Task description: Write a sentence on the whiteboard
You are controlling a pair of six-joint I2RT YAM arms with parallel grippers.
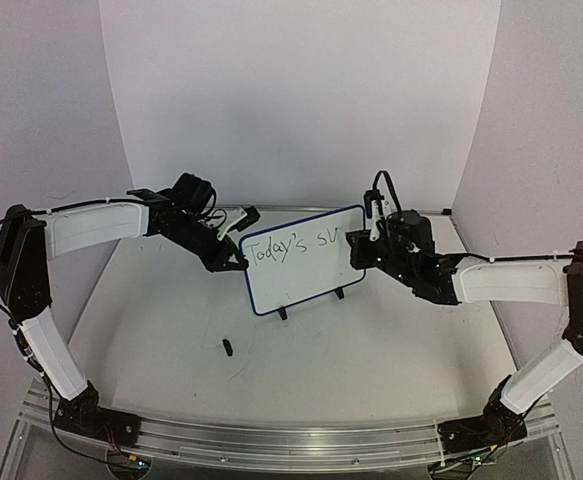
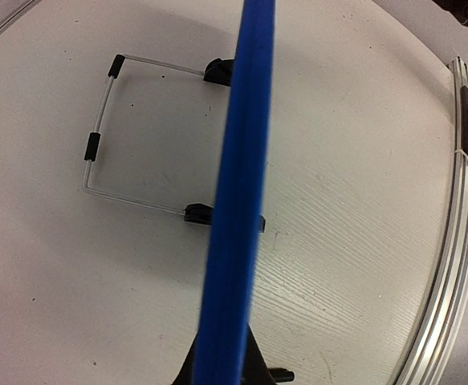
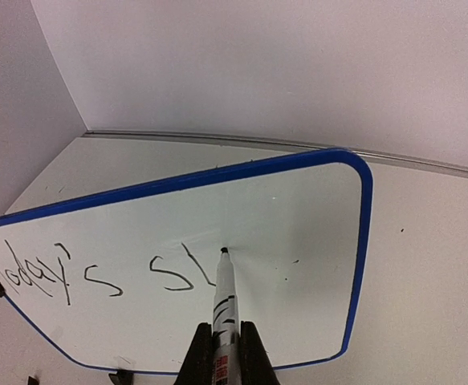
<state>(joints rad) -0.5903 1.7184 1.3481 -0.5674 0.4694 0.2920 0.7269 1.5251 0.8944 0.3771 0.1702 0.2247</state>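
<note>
left gripper (image 1: 233, 262): you clamp whiteboard (image 1: 306, 280) edge, to steady it
right gripper (image 3: 224, 335): you pinch marker (image 3: 224, 293), tip ahead touching whiteboard
sentence (image 3: 73, 273): unfinished, ends just left of tip

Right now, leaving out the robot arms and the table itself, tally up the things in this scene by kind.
Blue-rimmed whiteboard: 1
Black marker, held in a gripper: 1
Small black piece lying on the table, possibly the marker's cap: 1
Total: 3
</note>
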